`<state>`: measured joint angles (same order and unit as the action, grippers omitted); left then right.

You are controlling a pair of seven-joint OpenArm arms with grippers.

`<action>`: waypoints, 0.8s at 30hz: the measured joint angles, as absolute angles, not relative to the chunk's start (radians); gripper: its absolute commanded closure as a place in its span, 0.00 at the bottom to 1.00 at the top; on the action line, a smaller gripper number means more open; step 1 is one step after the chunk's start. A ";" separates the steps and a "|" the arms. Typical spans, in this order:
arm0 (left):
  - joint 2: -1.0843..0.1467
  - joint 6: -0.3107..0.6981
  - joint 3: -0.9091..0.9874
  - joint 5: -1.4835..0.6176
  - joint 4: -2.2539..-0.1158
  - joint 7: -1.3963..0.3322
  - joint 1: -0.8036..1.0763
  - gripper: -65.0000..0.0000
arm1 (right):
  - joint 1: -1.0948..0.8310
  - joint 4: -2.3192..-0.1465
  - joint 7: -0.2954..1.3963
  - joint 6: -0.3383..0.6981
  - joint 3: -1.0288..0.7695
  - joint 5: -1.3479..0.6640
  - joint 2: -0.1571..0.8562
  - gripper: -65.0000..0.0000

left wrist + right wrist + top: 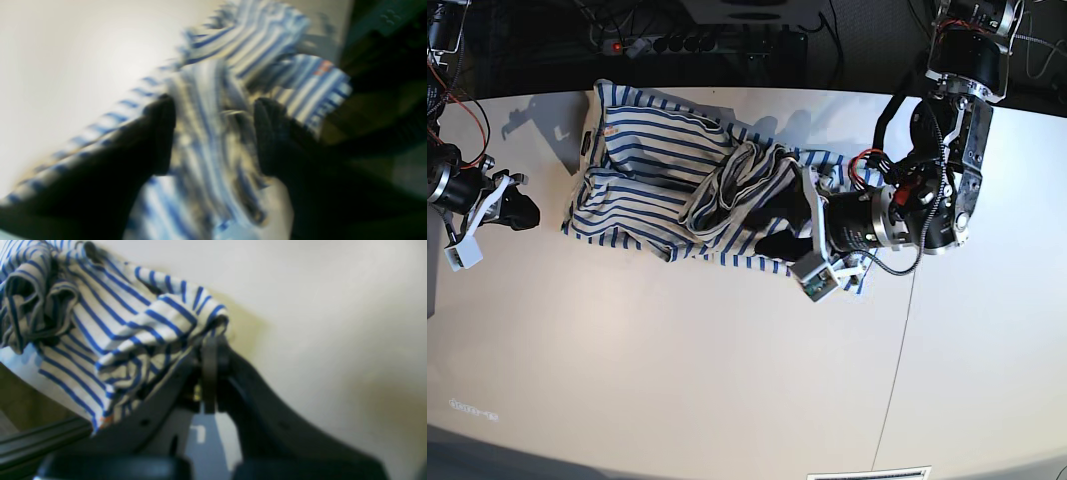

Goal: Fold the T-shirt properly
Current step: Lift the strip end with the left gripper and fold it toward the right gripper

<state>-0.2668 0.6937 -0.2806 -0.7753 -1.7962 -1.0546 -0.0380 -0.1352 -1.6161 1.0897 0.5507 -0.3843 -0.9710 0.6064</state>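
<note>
Loosely bunched T-shirt, blue-striped white, seemingly rumpled at centre.

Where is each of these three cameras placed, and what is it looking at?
Base: overhead, looking down on the table, the T-shirt and both arms.
Left wrist: on the left arm, looking along the left gripper with its dark fingers apart over striped cloth; blurred.
Right wrist: on the right arm, looking past the right gripper, shut, beside bunched cloth.
Shared: all three show the T-shirt.

Soft, rumpled striped cloth T-shirt, smooth matt pale table — dark matt plastic-looking left gripper fingers.
</note>
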 measured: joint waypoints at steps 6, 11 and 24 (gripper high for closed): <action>-0.282 0.693 -0.250 -0.778 -1.796 -1.047 0.018 1.00 | -0.135 -1.616 1.089 0.551 -0.384 -0.973 0.606 1.00; -0.217 0.694 -0.255 -0.588 -1.764 -0.915 0.067 1.00 | -0.135 -1.617 1.089 0.551 -0.384 -0.971 0.606 1.00; -0.128 0.694 -0.493 -0.431 -1.640 -0.835 0.050 1.00 | -0.136 -1.617 1.097 0.551 -0.384 -0.973 0.606 1.00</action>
<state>-0.1276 0.6937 -0.4931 -0.4313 -1.6398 -0.8349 0.0498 -0.1360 -1.6165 1.0966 0.5507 -0.3843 -0.9726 0.6060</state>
